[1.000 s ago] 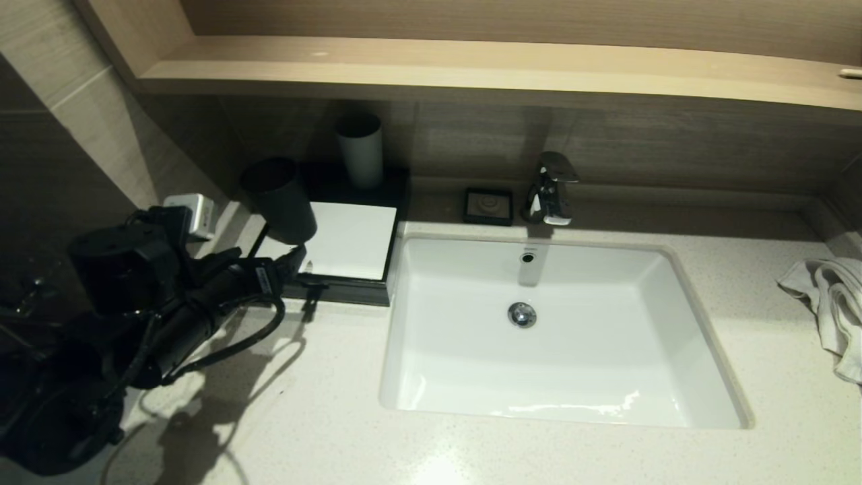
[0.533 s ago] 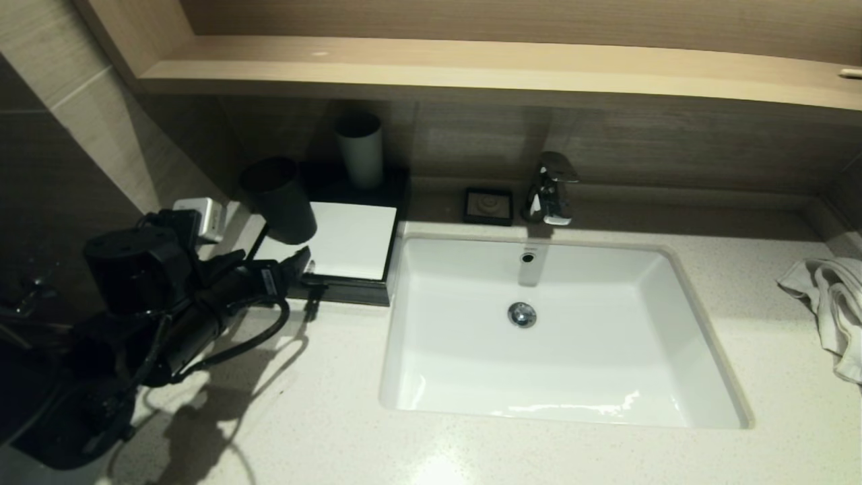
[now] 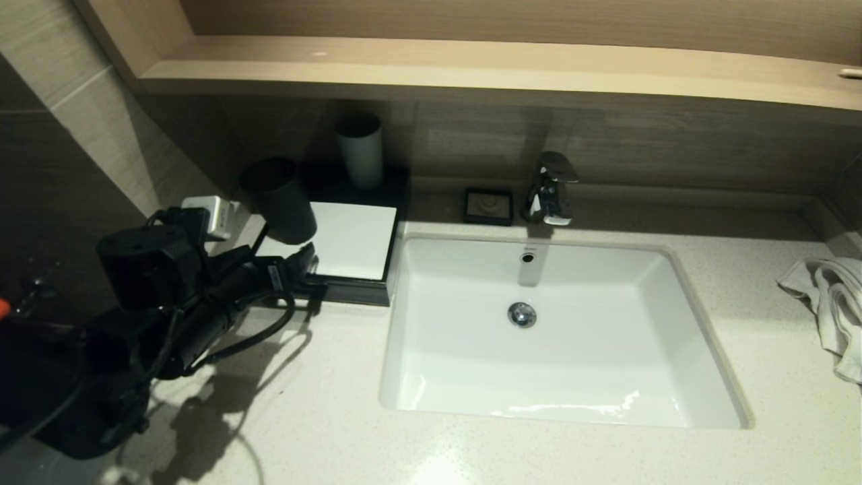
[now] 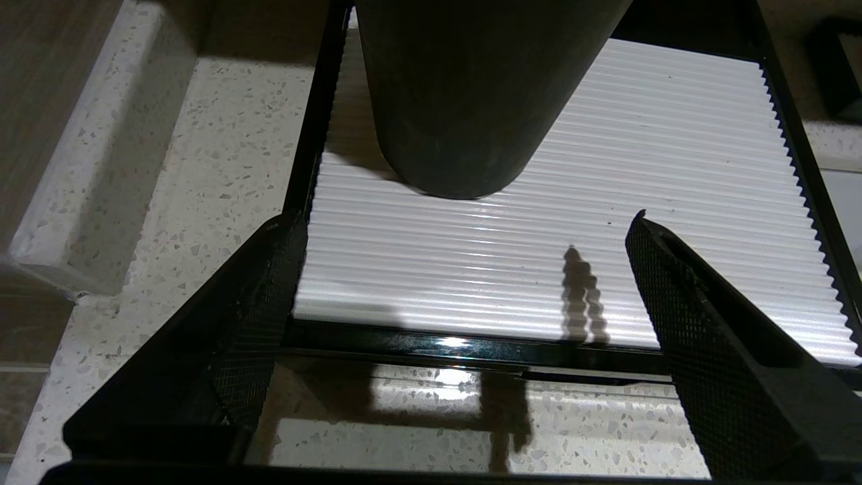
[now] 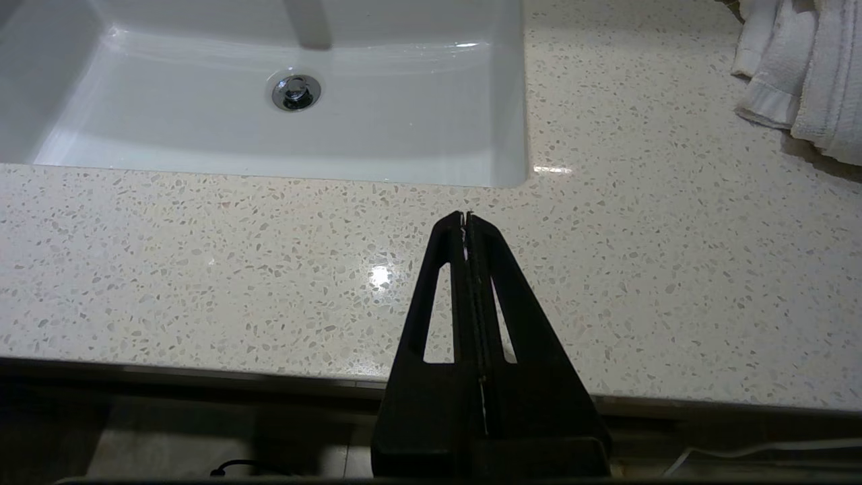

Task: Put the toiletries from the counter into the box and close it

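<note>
Since a second ago your left arm has crept forward along the tabletop (image 3: 323,404), bringing the left pincer (image 3: 306,264) up to the near edge of the box (image 3: 350,291). Its fingers (image 4: 700,323) stand spread wide with nothing between them, as the left wrist view shows, and they hover just before the box's black front rim, over the speckled stone.

You see the box at the back left of the tabletop, left of the sink (image 3: 471,397), low and black with a ribbed white top panel (image 4: 606,222). It looks shut. A dark cup (image 3: 279,199) stands on that panel's left part (its base fills the top of the left wrist view), and a pale cup (image 3: 360,151) stands behind it, toward the wall.

Your right pincer (image 5: 466,219) is parked over the tabletop's front edge, before the sink's right corner, its fingers pressed together and empty.

Elsewhere: a small black soap dish (image 3: 488,205) beside the tap (image 3: 552,188), a white towel (image 3: 832,303) crumpled at far right, and a wooden shelf (image 3: 471,71) above.

No sachets show on the stone in any view.
</note>
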Controlling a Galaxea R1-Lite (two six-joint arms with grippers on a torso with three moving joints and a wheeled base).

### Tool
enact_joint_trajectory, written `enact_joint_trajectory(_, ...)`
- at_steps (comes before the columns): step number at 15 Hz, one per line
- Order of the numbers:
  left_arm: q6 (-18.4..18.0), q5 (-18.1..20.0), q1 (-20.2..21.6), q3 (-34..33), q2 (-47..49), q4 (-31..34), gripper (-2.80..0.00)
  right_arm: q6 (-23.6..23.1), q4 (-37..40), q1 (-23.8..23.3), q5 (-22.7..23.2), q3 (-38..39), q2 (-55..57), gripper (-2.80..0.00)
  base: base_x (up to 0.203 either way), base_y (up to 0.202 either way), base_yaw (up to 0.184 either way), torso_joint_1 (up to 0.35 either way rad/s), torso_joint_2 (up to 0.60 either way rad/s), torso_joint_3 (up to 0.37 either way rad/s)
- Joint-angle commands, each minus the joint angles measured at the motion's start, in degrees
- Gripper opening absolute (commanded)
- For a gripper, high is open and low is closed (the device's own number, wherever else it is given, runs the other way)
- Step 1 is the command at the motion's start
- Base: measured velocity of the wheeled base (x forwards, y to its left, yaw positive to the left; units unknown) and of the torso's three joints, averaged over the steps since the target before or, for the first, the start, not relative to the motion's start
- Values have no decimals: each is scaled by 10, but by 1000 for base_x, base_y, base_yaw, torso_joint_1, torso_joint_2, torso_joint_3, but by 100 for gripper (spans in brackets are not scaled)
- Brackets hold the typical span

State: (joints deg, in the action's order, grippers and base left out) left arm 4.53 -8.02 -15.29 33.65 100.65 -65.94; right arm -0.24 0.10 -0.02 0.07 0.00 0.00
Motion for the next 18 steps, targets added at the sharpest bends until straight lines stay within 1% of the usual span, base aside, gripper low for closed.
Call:
enact_joint_trajectory(1, -1, -1, 1, 9, 11, -8, 0, 0, 0, 0, 0, 0, 0, -280, 0, 0, 0, 0, 0, 0)
enact_joint_trajectory(7, -6, -2, 1, 24, 34, -23, 0, 0, 0, 0, 0, 0, 0, -280, 0, 0, 0, 0, 0, 0)
enact_joint_trajectory(12, -24, -2, 11, 40, 43, -34, 0, 0, 0, 0, 0, 0, 0, -280, 0, 0, 0, 0, 0, 0)
enact_joint_trajectory(15, -26, -2, 12, 39, 45, -45, 0, 0, 0, 0, 0, 0, 0, -280, 0, 0, 0, 0, 0, 0)
enact_joint_trajectory(18, -36, -2, 12, 41, 50, -51, 0, 0, 0, 0, 0, 0, 0, -280, 0, 0, 0, 0, 0, 0)
